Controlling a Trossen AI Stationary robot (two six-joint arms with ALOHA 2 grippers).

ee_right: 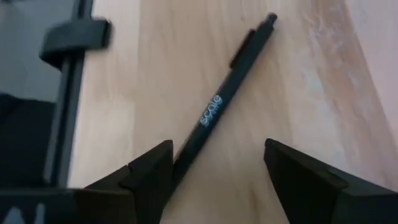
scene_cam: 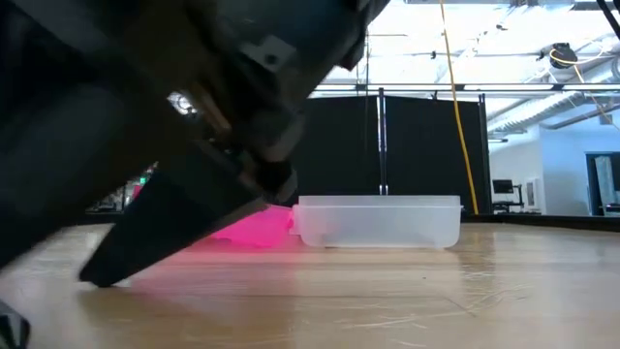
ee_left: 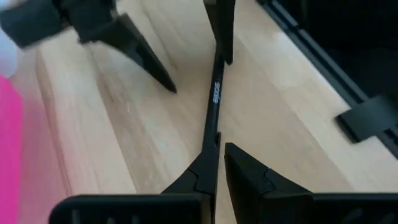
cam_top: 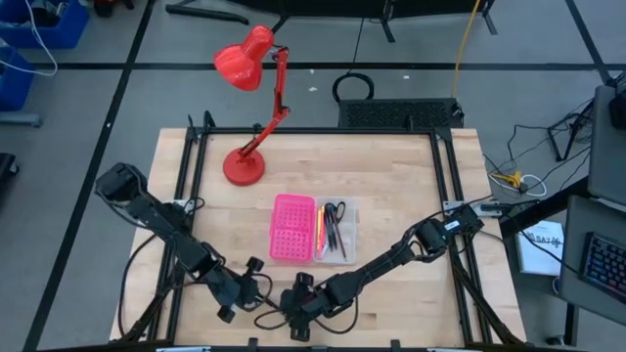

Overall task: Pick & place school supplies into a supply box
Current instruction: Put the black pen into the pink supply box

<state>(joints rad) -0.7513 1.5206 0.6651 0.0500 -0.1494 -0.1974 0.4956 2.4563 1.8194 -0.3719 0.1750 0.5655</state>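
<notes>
A: Bottom centre of the overhead frame, what is the right gripper point(ee_right: 217, 165) doing?
B: Its fingers stand apart, straddling a black pen point(ee_right: 221, 102) lying on the table point(cam_top: 401, 186).
A: And the left gripper point(cam_top: 246, 289)?
B: Just left of it, low over the wood; its fingers are nearly shut.
A: Farther up?
B: The supply box point(cam_top: 313, 230) sits mid-frame, pens point(cam_top: 335, 227) in its clear half. The red lamp point(cam_top: 249, 103) stands upper left.

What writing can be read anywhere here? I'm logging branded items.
"scale" in pale letters on the barrel of the black pen lying on the table between the right gripper and the left gripper.
Nothing else readable; papers beside the table are too small.
</notes>
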